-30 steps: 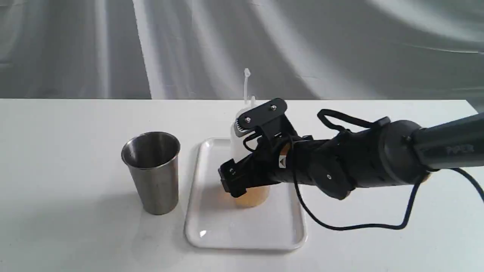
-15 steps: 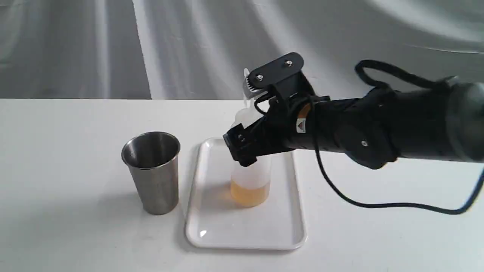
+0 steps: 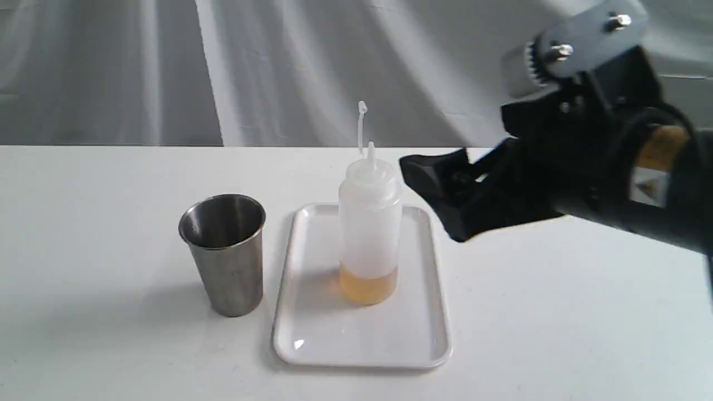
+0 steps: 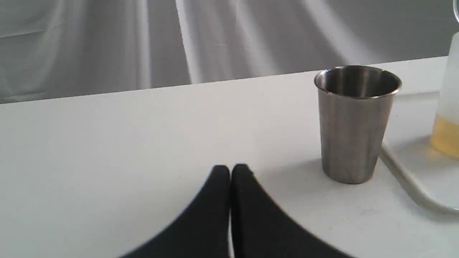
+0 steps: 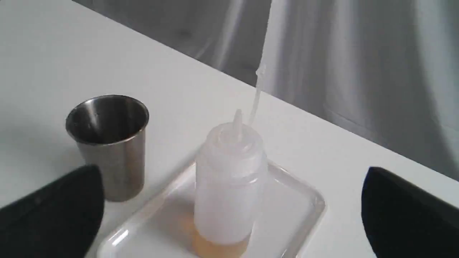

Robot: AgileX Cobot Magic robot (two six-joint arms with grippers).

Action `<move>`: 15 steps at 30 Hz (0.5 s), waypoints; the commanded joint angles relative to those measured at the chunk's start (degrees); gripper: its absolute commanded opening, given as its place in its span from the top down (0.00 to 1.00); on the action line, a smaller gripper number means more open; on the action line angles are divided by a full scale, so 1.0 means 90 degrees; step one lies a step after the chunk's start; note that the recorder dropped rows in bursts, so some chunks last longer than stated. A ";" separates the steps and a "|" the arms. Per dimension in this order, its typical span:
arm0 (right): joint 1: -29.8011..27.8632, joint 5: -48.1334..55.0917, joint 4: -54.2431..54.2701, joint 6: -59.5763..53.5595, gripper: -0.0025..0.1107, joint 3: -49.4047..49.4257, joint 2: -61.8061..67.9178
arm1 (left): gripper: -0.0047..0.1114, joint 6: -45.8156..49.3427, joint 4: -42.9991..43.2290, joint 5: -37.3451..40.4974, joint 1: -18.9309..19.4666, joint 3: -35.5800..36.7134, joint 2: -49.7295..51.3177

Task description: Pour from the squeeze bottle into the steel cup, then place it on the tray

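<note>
The squeeze bottle (image 3: 370, 223) stands upright on the white tray (image 3: 312, 334), amber liquid at its bottom and its cap strap sticking up; nothing holds it. The steel cup (image 3: 225, 253) stands on the table just left of the tray. My right gripper (image 3: 445, 197) hangs open in the air to the right of the bottle and above the table, clear of it. In the right wrist view the bottle (image 5: 229, 182) sits between the wide-apart fingers (image 5: 57, 211), with the cup (image 5: 109, 143) beside it. My left gripper (image 4: 230, 170) is shut and empty, well above the table and well short of the cup (image 4: 355, 122).
A grey draped curtain (image 3: 278, 67) hangs behind the white table (image 3: 83, 223). The table's far edge runs just behind the bottle. My right arm (image 3: 640, 167) fills the upper right of the exterior view.
My right gripper let go of the bottle, rose, and pulled back to the right. The bottle stays upright on the tray. The cup has not moved.
</note>
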 commanded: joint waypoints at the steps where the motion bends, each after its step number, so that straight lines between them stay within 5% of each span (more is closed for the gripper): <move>1: 0.0009 0.0333 -0.0029 0.0091 0.14 0.0571 -0.1001 | 0.96 -0.0031 -0.0004 -0.0044 -0.0037 0.0028 -0.0016; 7: 0.0009 0.0525 -0.0029 0.0220 0.28 0.1596 -0.2925 | 0.96 -0.0031 -0.0004 -0.0044 -0.0037 0.0028 -0.0016; 15: 0.0009 0.1381 0.0018 0.0220 0.96 0.2001 -0.4575 | 0.96 -0.0018 -0.0004 -0.0044 -0.0037 0.0028 -0.0016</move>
